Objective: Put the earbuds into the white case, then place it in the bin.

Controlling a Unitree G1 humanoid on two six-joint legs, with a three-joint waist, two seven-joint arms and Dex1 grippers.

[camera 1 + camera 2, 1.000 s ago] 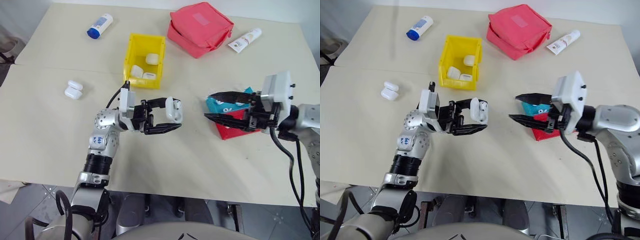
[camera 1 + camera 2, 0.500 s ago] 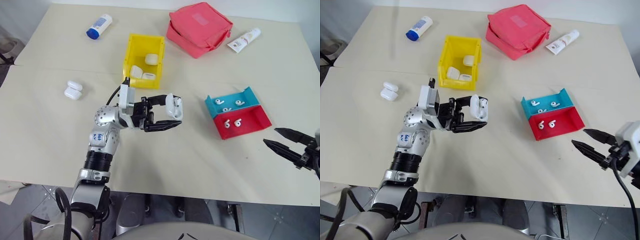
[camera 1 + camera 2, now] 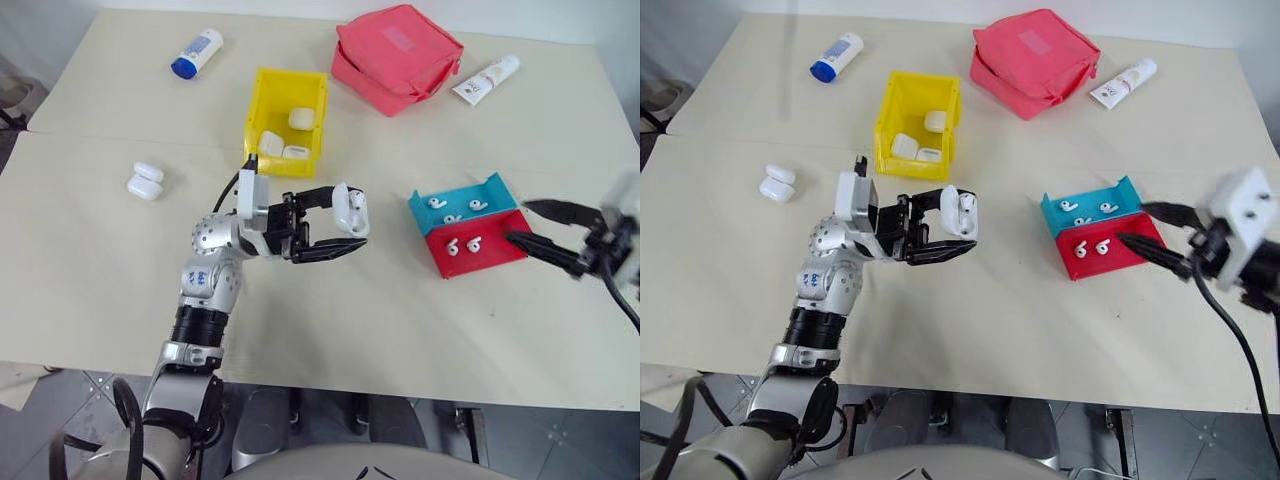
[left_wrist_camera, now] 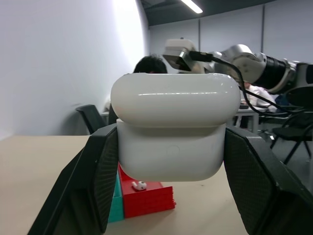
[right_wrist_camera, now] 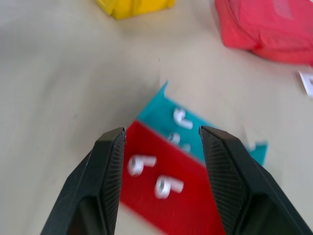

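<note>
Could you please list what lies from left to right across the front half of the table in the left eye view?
Small glossy white open case → left claw shut on an open white earbud case → shallow teal tray and red tray of tiny white earbuds → open right claw.

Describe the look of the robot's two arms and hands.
Left arm: silver jointed segments with blue markings, a black ribbed collar, a white wrist block and a black cable. Left hand: two black fingers with textured pads. Right hand: black pointed fingers, a white block and a black cable.

Bright, even light; perhaps slight blur
</note>
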